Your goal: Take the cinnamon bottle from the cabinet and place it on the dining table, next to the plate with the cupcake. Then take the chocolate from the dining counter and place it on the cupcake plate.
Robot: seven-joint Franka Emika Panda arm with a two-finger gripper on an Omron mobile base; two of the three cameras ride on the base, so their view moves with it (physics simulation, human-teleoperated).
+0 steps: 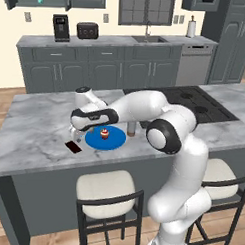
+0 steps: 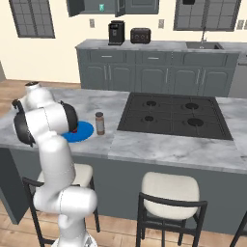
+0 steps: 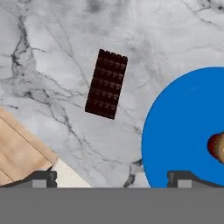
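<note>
Two fingertips spread wide, pincer (image 3: 112, 178) empty above dining table (image 3: 52, 52), chocolate (image 3: 106, 83) beside plate (image 3: 183, 127).

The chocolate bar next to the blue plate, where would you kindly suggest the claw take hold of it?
Probably from straight above, closing across the narrow width of the chocolate at mid-length: it lies flat on the dining table, apart from the plate, long edges exposed.

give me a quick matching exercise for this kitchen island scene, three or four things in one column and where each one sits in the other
Things:
1. tiny brown cupcake
2. small clear cinnamon bottle
3. thin dark chocolate bar
4. flat round blue plate

Places:
A. flat on bare marble, apart from the plate
B. on the plate
C. upright on marble between plate and black cooktop
D. on marble, under the cupcake

Pairs: 1-B, 2-C, 3-A, 4-D
</note>
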